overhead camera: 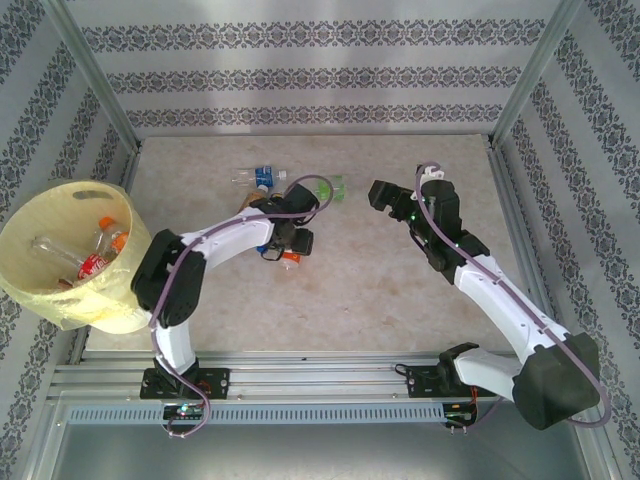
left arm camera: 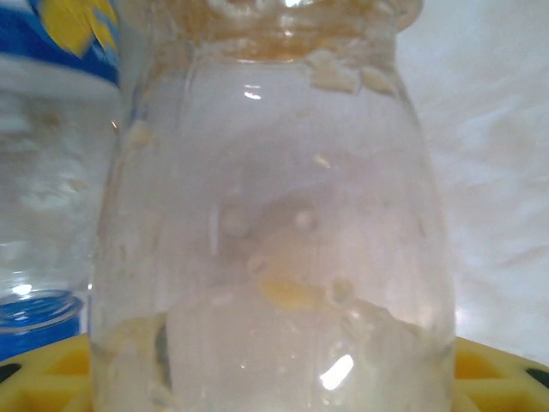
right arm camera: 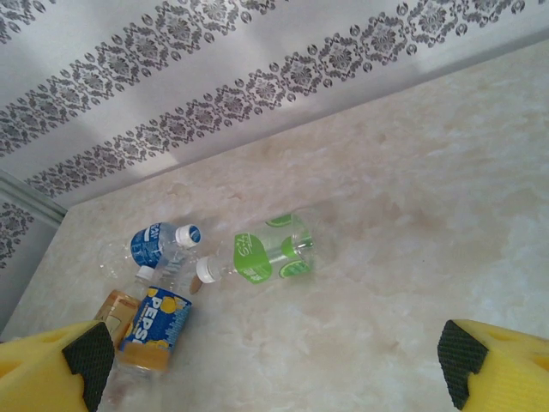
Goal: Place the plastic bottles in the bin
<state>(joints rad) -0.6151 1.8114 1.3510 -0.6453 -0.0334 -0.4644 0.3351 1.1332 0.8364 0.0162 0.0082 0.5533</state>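
**Left gripper around a clear bottle, grip unclear; right gripper wide open**

You're seeing the left gripper (overhead camera: pixel 290 240) sitting down in the bottle cluster. In its wrist view a clear bottle (left arm camera: pixel 274 223) is lying between the yellow fingers (left arm camera: pixel 502 373), hard up against the lens, with an orange-brown band showing at the top. You can't tell whether the jaws are clamping it or only bracketing it. A blue-and-yellow label is showing just left of that bottle, cropped, with no letters legible.

The right gripper (right arm camera: pixel 274 373) is hanging with its jaws fully apart, holding and touching nothing, over bare table (right arm camera: pixel 412 215).

Labels, ahead-left of the right gripper:
- Pepsi bottle (right arm camera: pixel 159 322): "PEPSI" is reading clearly, white on blue with yellow.
- Green-labelled bottle (right arm camera: pixel 270 253): white cap, print too small to read.
- Blue-labelled bottle (right arm camera: pixel 159 243): white cap, print unreadable.
- Orange-labelled bottle (right arm camera: pixel 116 309): lying against the Pepsi bottle's left side, no text legible.

Counts: four bottles are lying ahead-left of the right gripper. One bin (overhead camera: pixel 95 305) is standing well off to the left of the left gripper, and you're seeing three bottles inside it: one red-labelled (overhead camera: pixel 92 265), one orange-capped (overhead camera: pixel 112 238), one plain clear (overhead camera: pixel 50 250).
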